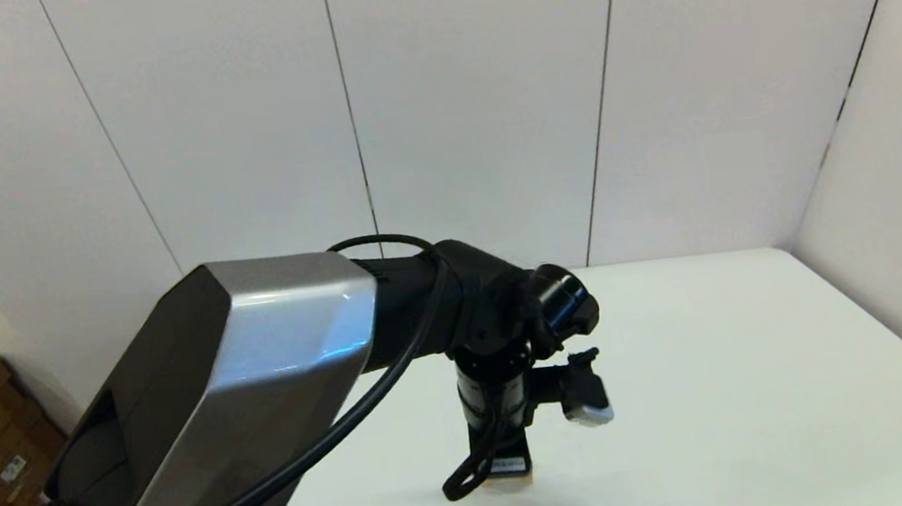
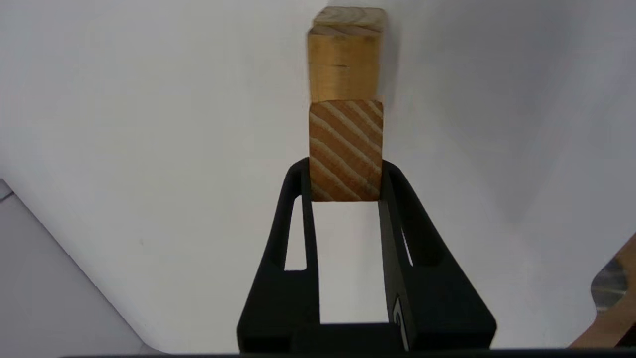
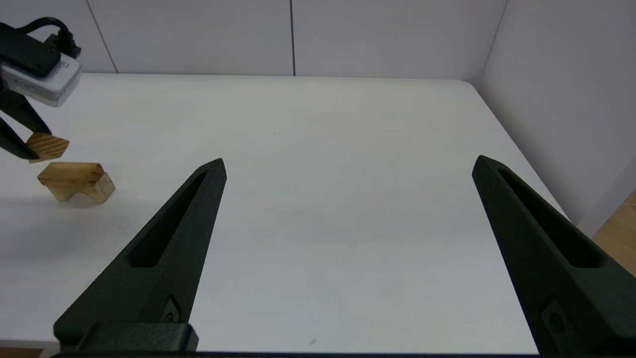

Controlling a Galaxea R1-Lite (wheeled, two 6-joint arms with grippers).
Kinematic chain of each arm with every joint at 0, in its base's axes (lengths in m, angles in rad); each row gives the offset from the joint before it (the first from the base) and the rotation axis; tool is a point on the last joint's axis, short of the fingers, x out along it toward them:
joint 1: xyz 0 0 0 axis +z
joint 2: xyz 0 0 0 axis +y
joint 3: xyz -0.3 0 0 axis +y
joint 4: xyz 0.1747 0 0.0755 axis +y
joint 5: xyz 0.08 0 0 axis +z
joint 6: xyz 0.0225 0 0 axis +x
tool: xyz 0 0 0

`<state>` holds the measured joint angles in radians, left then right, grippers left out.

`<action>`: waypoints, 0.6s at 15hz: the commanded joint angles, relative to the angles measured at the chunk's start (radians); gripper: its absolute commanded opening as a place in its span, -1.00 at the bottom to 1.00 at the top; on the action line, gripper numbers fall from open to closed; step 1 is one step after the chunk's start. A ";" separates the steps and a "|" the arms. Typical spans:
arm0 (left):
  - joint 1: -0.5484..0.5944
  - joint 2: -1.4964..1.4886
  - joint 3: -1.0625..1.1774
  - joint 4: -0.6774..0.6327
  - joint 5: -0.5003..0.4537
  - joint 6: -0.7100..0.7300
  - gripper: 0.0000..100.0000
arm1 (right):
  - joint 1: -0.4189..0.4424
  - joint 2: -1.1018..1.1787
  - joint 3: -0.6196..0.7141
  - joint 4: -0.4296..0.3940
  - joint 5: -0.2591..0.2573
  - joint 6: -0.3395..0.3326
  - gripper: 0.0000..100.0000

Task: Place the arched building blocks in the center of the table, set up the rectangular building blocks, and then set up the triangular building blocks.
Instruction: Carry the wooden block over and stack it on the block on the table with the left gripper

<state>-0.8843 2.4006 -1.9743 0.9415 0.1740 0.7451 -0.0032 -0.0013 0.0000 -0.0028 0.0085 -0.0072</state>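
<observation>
I find the arched block (image 3: 75,181) standing mid-bench (image 3: 318,199), my left gripper (image 2: 346,186) pinching a striped-grain block (image 2: 346,150) just above it, right gripper (image 3: 348,166) spread idle; stacking remains unfinished.

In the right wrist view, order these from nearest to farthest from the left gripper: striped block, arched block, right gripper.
1. striped block, held by left gripper.
2. arched block, on the table below.
3. right gripper, open, far aside.
</observation>
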 commanded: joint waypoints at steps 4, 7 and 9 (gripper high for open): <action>-0.004 0.012 0.000 0.028 0.005 0.011 -1.00 | 0.000 0.000 0.000 0.000 0.001 0.000 1.00; -0.010 0.025 0.000 0.023 0.009 0.005 -1.00 | 0.000 0.000 0.000 0.000 0.001 0.000 1.00; -0.013 0.025 0.000 0.022 0.009 0.007 -1.00 | 0.000 0.000 0.000 0.000 0.001 0.000 1.00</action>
<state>-0.8947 2.4198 -1.9743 0.9579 0.1813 0.7460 -0.0036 -0.0013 0.0000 -0.0028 0.0089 -0.0072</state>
